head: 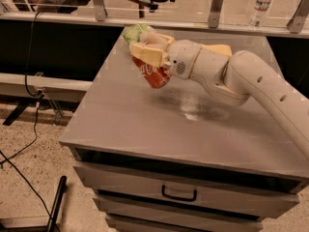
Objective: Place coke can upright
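The coke can [153, 74], red with white script lettering, is held tilted in the air above the far left part of the grey cabinet top [145, 124]. My gripper [147, 54] is shut on the can, its cream fingers [147, 57] clamped over the can's upper part. The can's top end is hidden by the fingers. The white arm reaches in from the right.
A green snack bag [133, 33] lies behind the gripper at the far left corner. A yellow sponge [218, 49] shows behind the arm. The cabinet has drawers [178, 193] at the front. A water bottle [261, 5] stands on the far ledge. Cables run over the floor at the left.
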`<state>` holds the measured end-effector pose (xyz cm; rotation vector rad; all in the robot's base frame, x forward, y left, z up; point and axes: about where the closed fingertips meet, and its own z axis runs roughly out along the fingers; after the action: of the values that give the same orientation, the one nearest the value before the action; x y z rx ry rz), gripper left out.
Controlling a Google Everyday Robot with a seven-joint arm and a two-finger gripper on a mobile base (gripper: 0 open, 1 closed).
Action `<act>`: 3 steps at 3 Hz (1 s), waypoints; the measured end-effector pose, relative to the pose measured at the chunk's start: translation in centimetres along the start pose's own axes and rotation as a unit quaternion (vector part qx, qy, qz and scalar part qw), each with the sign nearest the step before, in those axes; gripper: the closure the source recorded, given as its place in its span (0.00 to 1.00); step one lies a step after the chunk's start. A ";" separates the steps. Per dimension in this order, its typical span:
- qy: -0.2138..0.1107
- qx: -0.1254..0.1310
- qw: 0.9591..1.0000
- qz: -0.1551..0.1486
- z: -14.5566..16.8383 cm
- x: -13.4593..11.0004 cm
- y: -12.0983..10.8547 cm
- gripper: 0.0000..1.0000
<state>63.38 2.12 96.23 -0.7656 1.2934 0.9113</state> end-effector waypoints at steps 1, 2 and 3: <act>-0.004 0.009 1.000 0.002 -0.4 -0.1 -0.3 0.80; -0.007 0.015 1.000 0.003 -0.7 -0.2 -0.5 0.60; -0.009 0.024 1.000 0.000 -1.0 -0.6 -0.8 0.44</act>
<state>63.60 0.80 96.64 -0.7188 1.2949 0.8821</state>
